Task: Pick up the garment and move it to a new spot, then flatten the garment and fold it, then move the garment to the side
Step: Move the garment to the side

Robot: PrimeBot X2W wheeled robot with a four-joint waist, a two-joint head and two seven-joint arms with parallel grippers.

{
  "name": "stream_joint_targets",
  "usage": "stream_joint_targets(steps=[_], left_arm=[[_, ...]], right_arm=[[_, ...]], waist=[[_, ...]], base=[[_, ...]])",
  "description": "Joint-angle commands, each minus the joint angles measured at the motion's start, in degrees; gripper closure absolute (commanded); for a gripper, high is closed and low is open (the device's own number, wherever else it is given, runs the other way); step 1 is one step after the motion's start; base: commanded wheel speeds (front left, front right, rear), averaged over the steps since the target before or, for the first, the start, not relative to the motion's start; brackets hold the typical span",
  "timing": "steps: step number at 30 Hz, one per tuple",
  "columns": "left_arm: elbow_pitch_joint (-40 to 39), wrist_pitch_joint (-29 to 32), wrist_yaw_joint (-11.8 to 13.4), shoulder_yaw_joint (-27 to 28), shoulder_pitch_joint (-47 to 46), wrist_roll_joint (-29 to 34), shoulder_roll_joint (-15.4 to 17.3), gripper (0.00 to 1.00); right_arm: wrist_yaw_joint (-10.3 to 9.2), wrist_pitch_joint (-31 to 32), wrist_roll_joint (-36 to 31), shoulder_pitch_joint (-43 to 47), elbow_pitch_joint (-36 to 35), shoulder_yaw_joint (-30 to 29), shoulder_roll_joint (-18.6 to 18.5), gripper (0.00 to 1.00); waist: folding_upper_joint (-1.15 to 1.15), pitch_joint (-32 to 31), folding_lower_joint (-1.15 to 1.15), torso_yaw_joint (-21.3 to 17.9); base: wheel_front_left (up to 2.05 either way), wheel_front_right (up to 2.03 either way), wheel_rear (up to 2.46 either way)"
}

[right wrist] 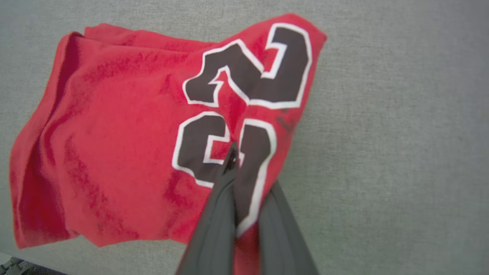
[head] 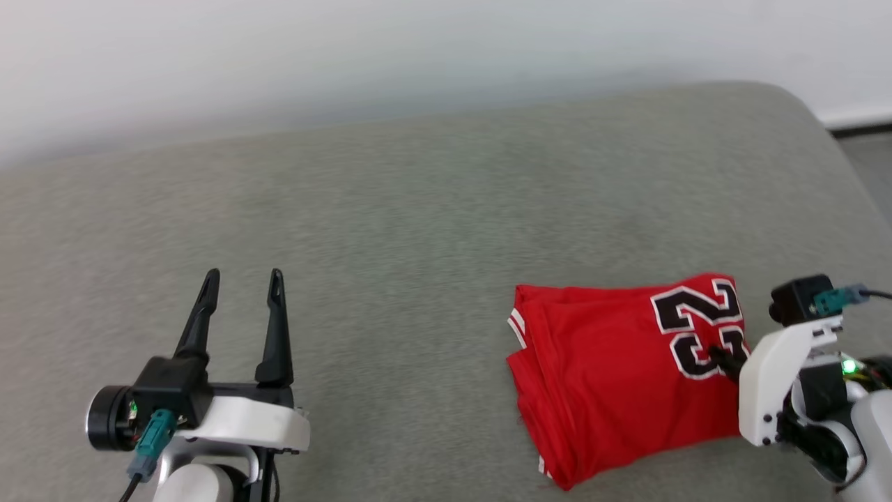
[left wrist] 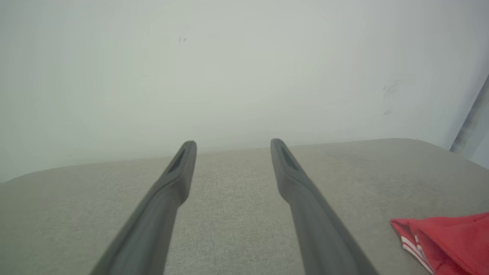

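The garment (head: 613, 376), a red jersey, lies folded into a compact rectangle on the grey cushion (head: 418, 230), right of centre. Its black white-outlined "23" print faces up at the right end. My right gripper (head: 723, 362) comes in from the right, shut on the garment's right edge at the print. In the right wrist view one finger lies on top of the garment (right wrist: 126, 133), the other goes under it, and the right gripper (right wrist: 244, 179) pinches the fabric. My left gripper (head: 244, 279) is open above bare cushion at the lower left. In the left wrist view the left gripper (left wrist: 233, 145) holds nothing and a striped-trim corner of the garment (left wrist: 450, 240) shows.
A white wall (head: 348, 63) runs right behind the cushion's far edge. The cushion rounds off at the far right, where floor and a dark baseboard (head: 860, 129) show. Bare grey fabric stretches between the left gripper and the garment and to the left.
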Motion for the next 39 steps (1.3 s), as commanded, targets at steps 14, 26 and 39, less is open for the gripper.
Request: stream_joint_targets(steps=[14,26,39], left_arm=[[-8.9,8.1,-2.3,-4.0,-15.4,7.2,4.8,0.0],[-14.2,14.2,-4.9,-6.9,-24.8,11.3,7.0,0.0],[-13.3,14.2,-5.2,-8.5,-25.9,11.1,6.5,0.0]], right_arm=[[-0.05,-21.6,-3.3,-23.0,19.5,-3.9,-0.9,1.0],[-0.06,-35.7,-6.0,-34.0,35.5,-14.0,-6.0,1.0],[-0.06,-47.4,-12.3,-39.4,47.8,-16.9,-5.7,0.0]], waist=[[0.0,20.9,0.0,-14.6],[0.0,32.0,0.0,-12.6],[0.0,32.3,0.0,-11.0]], base=[[0.0,0.0,0.0],[0.0,0.0,0.0],[0.0,0.0,0.0]])
